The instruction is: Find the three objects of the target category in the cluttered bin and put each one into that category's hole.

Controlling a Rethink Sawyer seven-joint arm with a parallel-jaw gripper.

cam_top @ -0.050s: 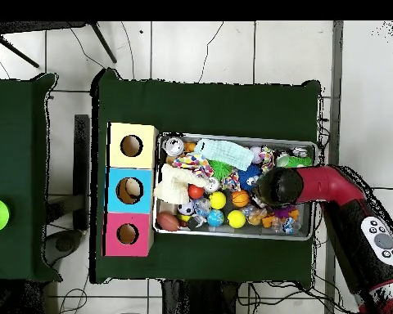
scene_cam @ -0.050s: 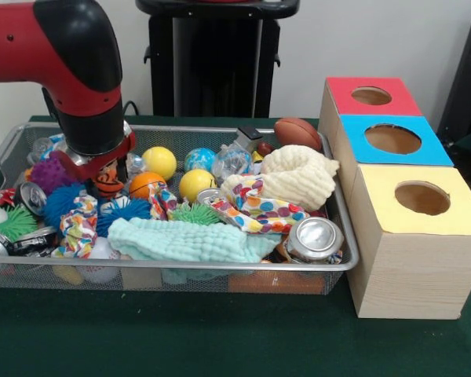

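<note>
Balls (scene_cam @ -0.050s: 159,162) sit scattered through the bin (scene_cam @ -0.050s: 220,269), yellow, orange and blue among cloths and cans. Gripper (scene_cam @ -0.050s: 102,169) is down low at the bin's left end, right over an orange striped plush toy (scene_cam @ -0.050s: 108,183); its opening can't be made out. Three boxes (scene_cam @ -0.050s: 412,228) wait beside the bin.

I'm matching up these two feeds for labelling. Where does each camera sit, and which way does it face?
Front view: across the table, low, facing the mesh bin and the three boxes; the arm descends into the bin's left end.
Overhead view: above, looking straight down on bin, boxes and arm.
Both share bin, boxes and arm.
</note>
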